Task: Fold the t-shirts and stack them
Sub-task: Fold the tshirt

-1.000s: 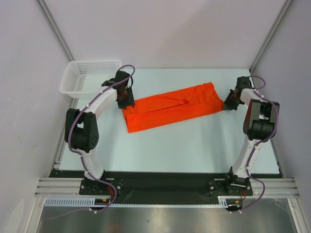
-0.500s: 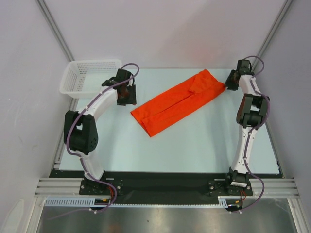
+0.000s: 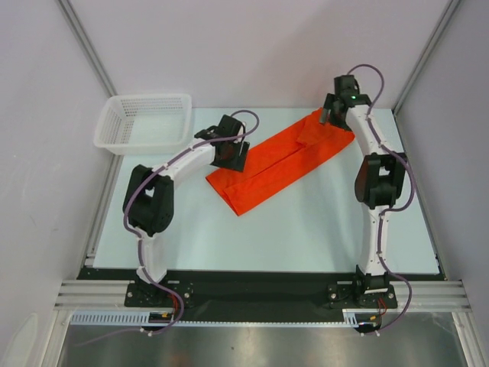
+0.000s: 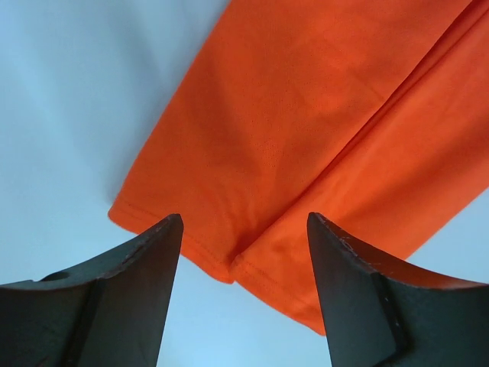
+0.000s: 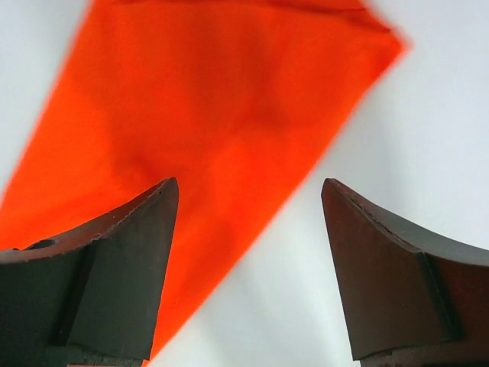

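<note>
One bright orange-red t-shirt (image 3: 279, 162), folded into a long strip, lies flat and slanted across the table from front left to back right. My left gripper (image 3: 231, 157) hovers at the strip's left edge. In the left wrist view its fingers stand open (image 4: 243, 222) over the hem of the t-shirt (image 4: 321, 115), with nothing between them. My right gripper (image 3: 335, 113) is over the strip's far right end. It is open (image 5: 250, 187) in the right wrist view and holds nothing, with the t-shirt (image 5: 214, 99) blurred below it.
A white mesh basket (image 3: 145, 122) stands at the back left corner of the pale table (image 3: 306, 229). Grey walls and metal frame posts close in the back and sides. Both arm bases sit on the black rail at the near edge.
The right gripper swung the shirt's right end backward, let go and opened, then moved left along the back. The left gripper opened wider and moved right to the strip's left edge.
</note>
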Robot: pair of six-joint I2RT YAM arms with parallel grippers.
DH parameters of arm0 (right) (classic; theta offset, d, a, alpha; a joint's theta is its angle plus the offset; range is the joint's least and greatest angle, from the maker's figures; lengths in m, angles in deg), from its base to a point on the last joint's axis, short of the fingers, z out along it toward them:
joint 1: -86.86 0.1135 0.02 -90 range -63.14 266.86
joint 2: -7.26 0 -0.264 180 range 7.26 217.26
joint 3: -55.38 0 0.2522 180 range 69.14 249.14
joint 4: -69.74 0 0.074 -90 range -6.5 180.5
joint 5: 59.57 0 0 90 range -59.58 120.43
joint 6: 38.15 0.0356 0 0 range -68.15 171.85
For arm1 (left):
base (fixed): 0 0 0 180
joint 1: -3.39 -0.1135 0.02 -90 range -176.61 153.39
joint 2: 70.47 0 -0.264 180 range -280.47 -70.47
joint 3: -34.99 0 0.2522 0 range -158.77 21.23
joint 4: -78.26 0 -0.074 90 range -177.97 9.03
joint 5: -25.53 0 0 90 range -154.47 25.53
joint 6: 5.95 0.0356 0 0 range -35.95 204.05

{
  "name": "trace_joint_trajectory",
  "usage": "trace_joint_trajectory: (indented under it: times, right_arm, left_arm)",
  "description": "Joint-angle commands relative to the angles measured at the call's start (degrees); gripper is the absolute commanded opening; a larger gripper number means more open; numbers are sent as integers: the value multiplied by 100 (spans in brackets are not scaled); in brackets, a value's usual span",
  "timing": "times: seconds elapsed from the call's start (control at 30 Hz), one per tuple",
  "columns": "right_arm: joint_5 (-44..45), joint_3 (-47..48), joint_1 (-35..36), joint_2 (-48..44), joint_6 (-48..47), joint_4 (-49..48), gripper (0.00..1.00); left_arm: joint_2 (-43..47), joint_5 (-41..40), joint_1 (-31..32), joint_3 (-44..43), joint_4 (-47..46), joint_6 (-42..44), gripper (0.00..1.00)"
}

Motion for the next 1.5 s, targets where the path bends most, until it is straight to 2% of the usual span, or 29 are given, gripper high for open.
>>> trace_joint_trajectory:
  times: [0.0, 0.2, 0.4, 0.57, 0.6, 0.63, 0.73, 0.87, 1.17, 1.47]
  right_arm:
    - [273, 73, 593, -51, 371, 97, 80]
    - [379, 338, 1367, 284, 803, 142, 79]
    - [142, -39, 2016, 56, 864, 142, 76]
    - [19, -821, 2527, -506, 1460, -34, 75]
    - [45, -935, 2728, -542, 1949, 9, 75]
    - [89, -936, 2817, -551, 2180, 71, 76]
    - [54, -918, 3246, -516, 3005, 221, 80]
    - [492, -919, 3740, -411, 3667, 326, 81]
    - [1407, -49, 4399, 468, 3765, 731, 82]
    - [1724, 373, 4549, 1083, 3501, 801, 77]
  left_arm:
    - [-243, -162, 58, -219, -106, 259, 72]
    - [-68, 180, 75, 316, -422, 330, 73]
    - [283, -259, 6, 703, -474, -82, 69]
    - [1732, -346, -433, 1615, -686, -759, 68]
    - [1969, -408, -486, 1783, -739, -943, 68]
    - [2476, -461, -539, 1924, -713, -1023, 68]
    - [3156, -804, -663, 2346, -450, -1261, 69]
    - [4113, -901, -847, 2785, -168, -1420, 70]
    - [5162, -761, -1234, 3094, 271, -1446, 71]
    - [5707, -620, -1462, 2884, 605, -1376, 73]
